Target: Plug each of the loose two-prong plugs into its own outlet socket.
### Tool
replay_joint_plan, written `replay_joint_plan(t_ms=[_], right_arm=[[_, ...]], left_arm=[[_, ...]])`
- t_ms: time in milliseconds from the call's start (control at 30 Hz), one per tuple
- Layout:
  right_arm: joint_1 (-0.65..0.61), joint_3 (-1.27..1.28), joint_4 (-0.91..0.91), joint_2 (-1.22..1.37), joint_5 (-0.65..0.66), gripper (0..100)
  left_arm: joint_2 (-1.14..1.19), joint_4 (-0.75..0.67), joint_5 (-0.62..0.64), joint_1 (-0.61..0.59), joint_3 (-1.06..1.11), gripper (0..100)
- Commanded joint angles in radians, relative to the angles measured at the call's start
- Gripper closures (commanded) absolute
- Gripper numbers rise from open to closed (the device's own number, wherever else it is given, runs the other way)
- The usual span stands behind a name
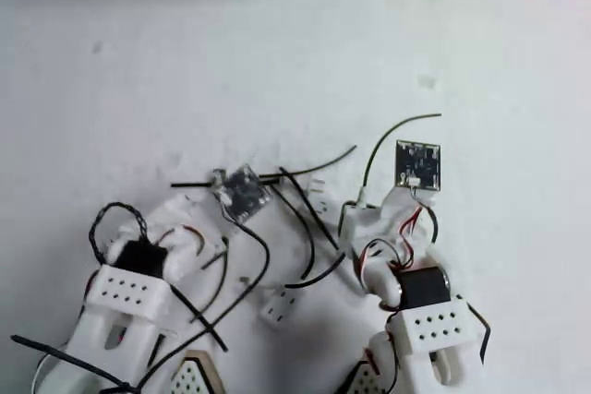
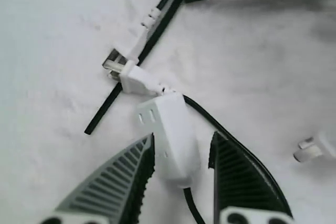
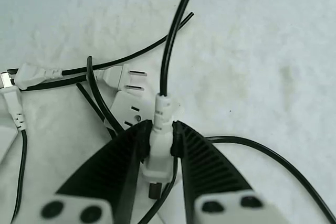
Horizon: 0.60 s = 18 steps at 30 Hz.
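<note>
We see a white outlet socket [image 2: 170, 135] lying flat, a white two-prong plug [image 2: 134, 77] loose just beside it, a second white plug [image 3: 160, 142] pinched in the right gripper [image 3: 160, 128]

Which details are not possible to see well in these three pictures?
Right wrist view: the prongs of the gripped plug are unclear, in shadow between the right gripper's fingers.
Left wrist view: the loose plug at the side is cut off by the picture's edge.
High view: the white block near the arms is too small to tell if it is a socket.
</note>
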Motion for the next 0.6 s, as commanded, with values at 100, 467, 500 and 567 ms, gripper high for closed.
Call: replay_joint_plan(t_ms=[100,467,500,567], right_arm=[[-0.005,-0.009,-0.018,-0.013,0.003,98.1],[-0.005,-0.009,-0.018,-0.016,0.003,98.1],[-0.005,-0.009,-0.018,-0.016,0.003,98.1],[-0.005,-0.009,-0.018,-0.015,0.003,98.1]], left_arm=[[-0.022,0.043,0.011,-0.077,-0.123,82],[-0.013,-0.057,0.002,-0.142,-0.080,82],[-0.013,-0.061,0.002,-0.114,-0.051,82],[-0.013,-0.058,0.000,-0.050,-0.008,82]])
